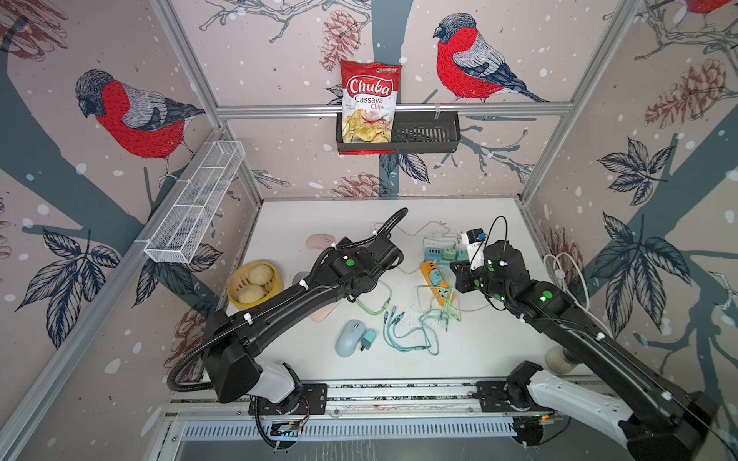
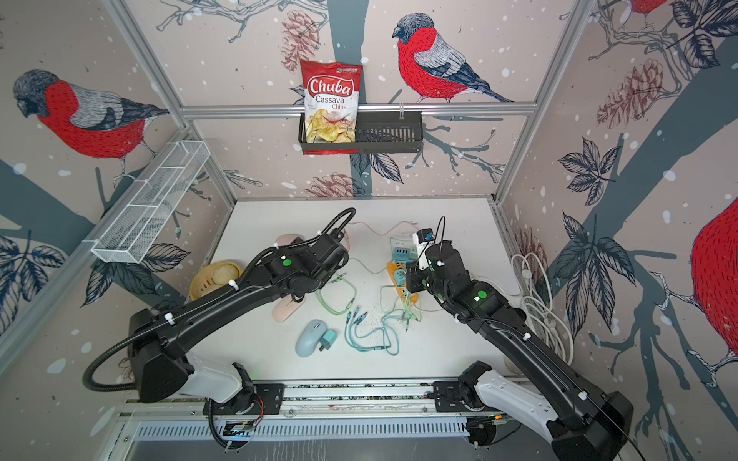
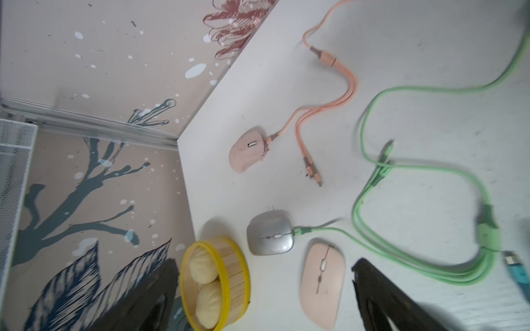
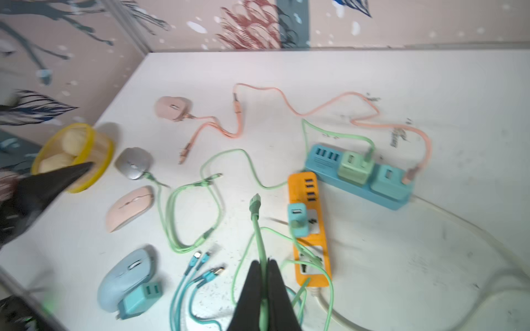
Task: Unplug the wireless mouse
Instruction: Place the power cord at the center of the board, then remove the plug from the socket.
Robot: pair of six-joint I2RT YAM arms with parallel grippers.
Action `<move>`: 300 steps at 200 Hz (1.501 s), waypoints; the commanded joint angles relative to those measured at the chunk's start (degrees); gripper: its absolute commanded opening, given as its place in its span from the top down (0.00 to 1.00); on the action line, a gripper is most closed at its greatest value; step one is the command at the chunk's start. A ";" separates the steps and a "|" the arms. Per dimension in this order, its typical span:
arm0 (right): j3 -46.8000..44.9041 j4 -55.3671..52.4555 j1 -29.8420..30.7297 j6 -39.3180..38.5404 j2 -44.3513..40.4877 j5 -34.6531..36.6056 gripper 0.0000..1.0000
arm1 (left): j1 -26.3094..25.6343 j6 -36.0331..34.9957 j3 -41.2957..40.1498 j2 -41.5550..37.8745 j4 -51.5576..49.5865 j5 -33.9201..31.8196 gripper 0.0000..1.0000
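Bench (image 3: 430, 43): left jaws spread wide, empty. Silver mouse (image 3: 271, 233) sits ahead, between them; looks light, slick shell. Right jaws pinched on limp green cable (image 4: 259, 243). I'd grab the stiff plug (image 3: 301, 230) at the mouse's nose, not cord.

The red-and-white chip bag (image 1: 371, 101), standing in the black basket (image 1: 427, 135) at twelve o'clock, reads "Chuba Cassava Chips" in both top views; its smaller print is illegible.

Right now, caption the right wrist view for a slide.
Right hand grips an unplugged green cable near the orange power strip.
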State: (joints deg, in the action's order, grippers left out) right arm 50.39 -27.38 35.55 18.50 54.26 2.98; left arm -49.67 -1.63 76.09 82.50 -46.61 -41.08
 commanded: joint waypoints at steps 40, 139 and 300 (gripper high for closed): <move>-1.98 5.84 -2.68 -0.66 9.17 -3.09 0.29 | 0.01 -7.69 -7.50 -4.41 26.73 17.72 0.04; 9.20 6.31 -0.23 -3.30 38.81 5.63 0.64 | 3.48 -8.83 -16.23 -11.86 32.96 20.60 0.04; 2.31 6.21 -0.03 -3.28 22.98 0.47 1.00 | 4.58 -7.08 -15.89 -9.20 33.21 27.17 0.04</move>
State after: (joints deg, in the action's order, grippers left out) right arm 57.30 -27.27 36.82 14.96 81.71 9.65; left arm -45.19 -9.34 59.99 73.36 -15.64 -15.33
